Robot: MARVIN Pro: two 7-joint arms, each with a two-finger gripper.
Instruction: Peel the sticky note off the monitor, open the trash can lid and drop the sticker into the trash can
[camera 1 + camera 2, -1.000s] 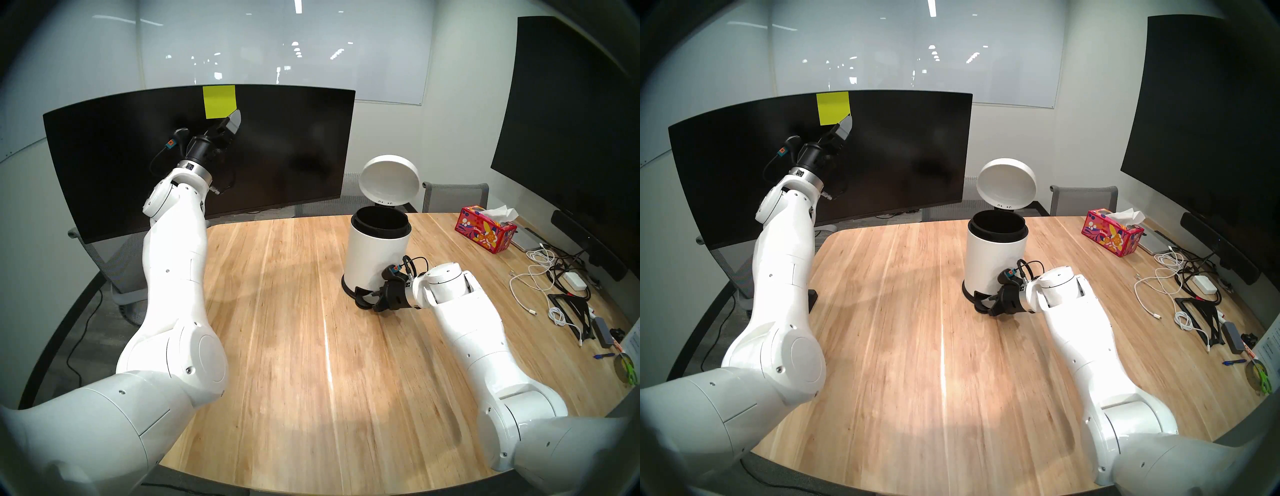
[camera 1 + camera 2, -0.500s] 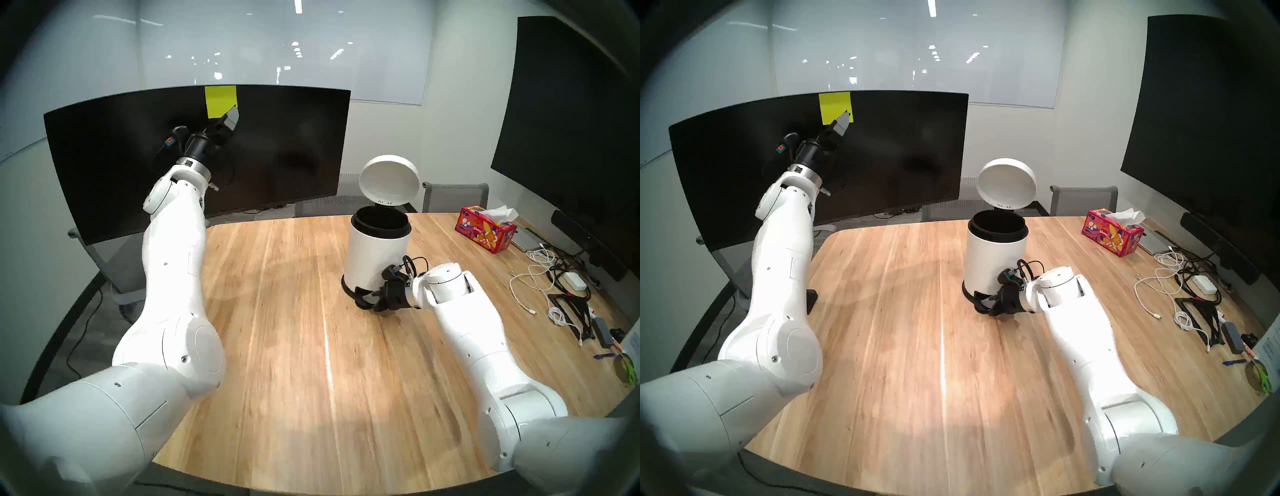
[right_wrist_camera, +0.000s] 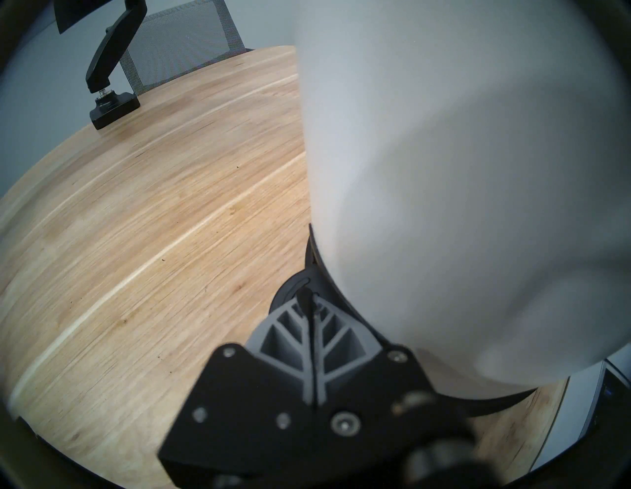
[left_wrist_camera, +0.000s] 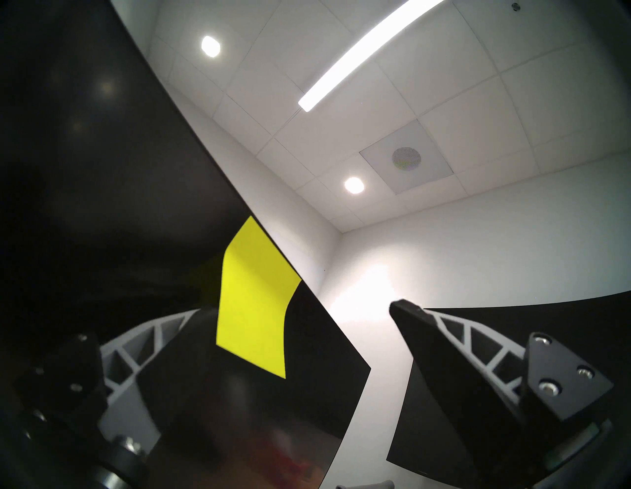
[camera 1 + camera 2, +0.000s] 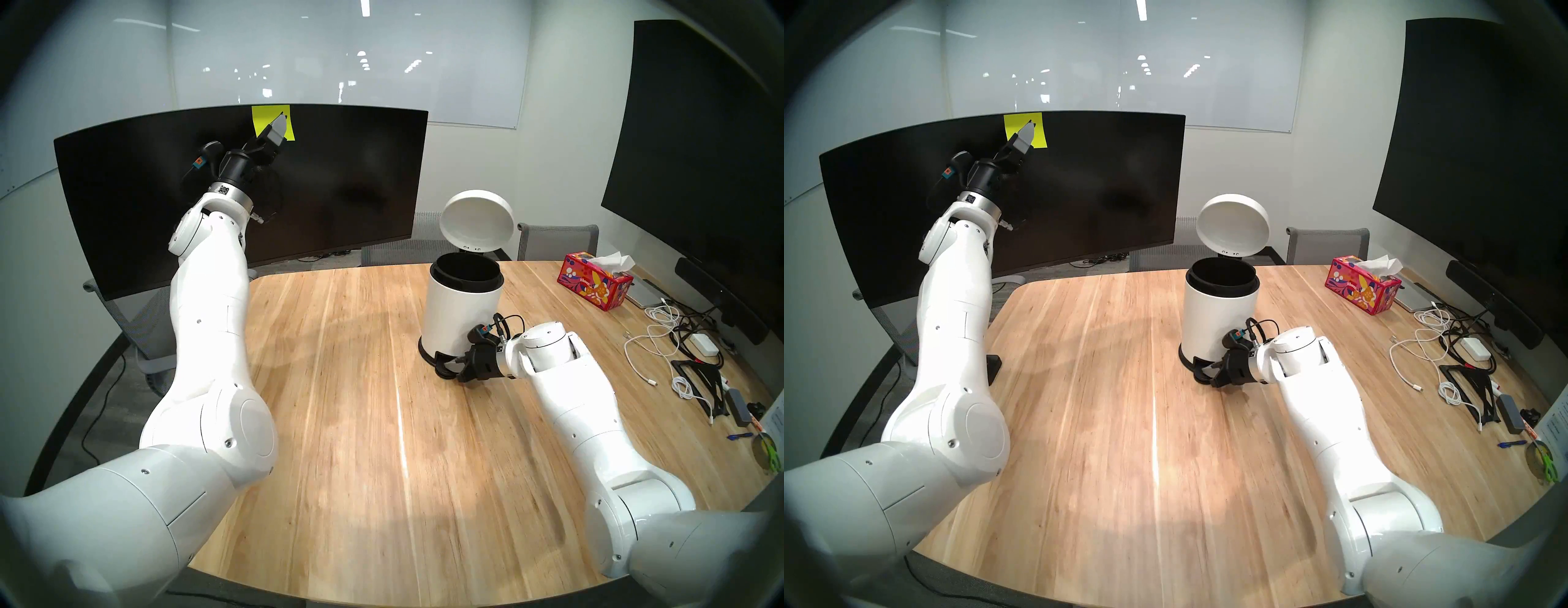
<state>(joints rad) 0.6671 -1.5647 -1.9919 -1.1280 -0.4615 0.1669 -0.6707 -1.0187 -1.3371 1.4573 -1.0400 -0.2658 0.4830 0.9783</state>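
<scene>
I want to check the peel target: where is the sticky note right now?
In the head views, the sticky note sits at the monitor's top edge, left of centre, with the open left tool at it.

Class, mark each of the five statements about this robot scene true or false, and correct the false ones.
1. The trash can lid stands open. True.
2. The sticky note lies inside the trash can. False: it is on the monitor, at its top edge.
3. The left tool is open. True.
4. The right tool is raised above the bin. False: it is shut, low at the foot pedal.
5. A tissue box is on the table. True.
</scene>
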